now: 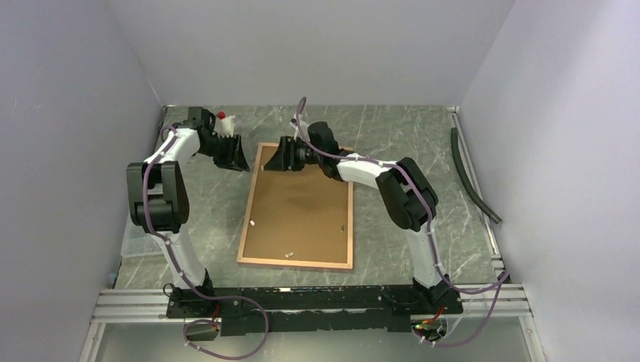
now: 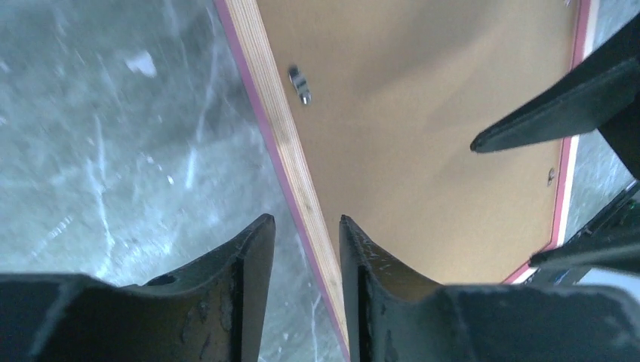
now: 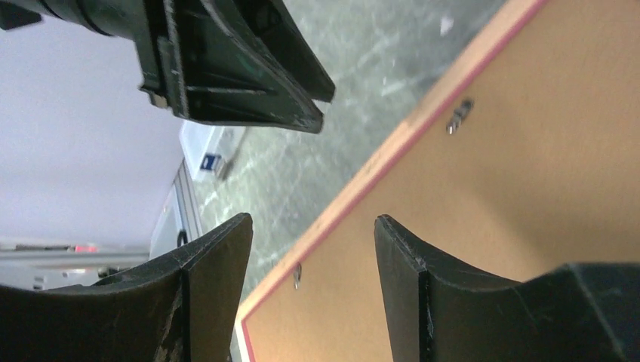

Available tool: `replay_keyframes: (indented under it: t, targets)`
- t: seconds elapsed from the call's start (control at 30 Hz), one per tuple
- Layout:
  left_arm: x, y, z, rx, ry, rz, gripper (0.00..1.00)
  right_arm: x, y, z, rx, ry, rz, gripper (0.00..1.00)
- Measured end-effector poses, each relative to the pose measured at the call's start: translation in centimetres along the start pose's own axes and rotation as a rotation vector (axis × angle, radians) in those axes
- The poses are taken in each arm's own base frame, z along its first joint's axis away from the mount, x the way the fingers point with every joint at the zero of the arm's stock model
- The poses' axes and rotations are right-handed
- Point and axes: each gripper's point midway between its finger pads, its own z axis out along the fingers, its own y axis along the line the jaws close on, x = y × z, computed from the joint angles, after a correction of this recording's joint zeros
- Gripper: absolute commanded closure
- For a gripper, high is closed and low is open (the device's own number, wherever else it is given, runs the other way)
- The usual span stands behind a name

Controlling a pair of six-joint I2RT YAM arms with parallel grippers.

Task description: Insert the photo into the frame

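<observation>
- Frame [image 1: 247, 215] lies flat and face down on the desk [image 1: 392, 128] in the middle of the top view. Its long axis runs from upper to lower, with the lower end leaning slightly left. A brown backing board [image 1: 302, 204] fills it.
- Photo shows in no view, and I cannot tell whether it sits under the board.
- Both grippers are at the frame's upper short end. The left gripper [image 1: 238, 160] hangs just off the upper left corner, over bare desk beside the long left edge. The right gripper [image 1: 275, 161] is over the upper edge just inside that corner, so it is the nearer one.
- The left gripper's gap is narrow and holds nothing. In its wrist view the frame's left edge runs beneath the gap.
- The right gripper stands wider and is also empty, with the pink edge crossing beneath it.
- Both arms reach far forward, forearms angled toward each other and fingers tilted well away from straight down.
- Any coming move likely turns on that upper left corner.
</observation>
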Motion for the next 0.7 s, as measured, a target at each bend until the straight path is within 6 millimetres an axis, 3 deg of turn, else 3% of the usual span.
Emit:
replay_keyframes:
  t: [0.13,0.23,0.33,0.53,0.7]
  targets:
    - [-2.5,1.0,1.1,0.012,-0.038,-0.007,0.66,-2.7,0.3,1.2,0.019,-0.049,-0.017,0.37]
    - [-2.0,2.1,3.3,0.033,-0.009,-0.052,0.71,-3.4,-0.9,2.3,0.051,-0.057,-0.009,0.38]
    - [-0.5,2.9,5.2,0.052,0.042,-0.112,0.74,-2.7,-2.8,3.5,0.09,-0.037,0.016,0.38]
    - [-0.6,2.5,5.4,0.087,0.035,-0.118,0.8,-0.6,-6.3,5.0,0.159,0.019,0.067,0.4]
    - [-0.7,2.3,5.5,0.105,0.033,-0.119,0.84,-0.9,-6.3,5.4,0.154,0.019,0.065,0.41]
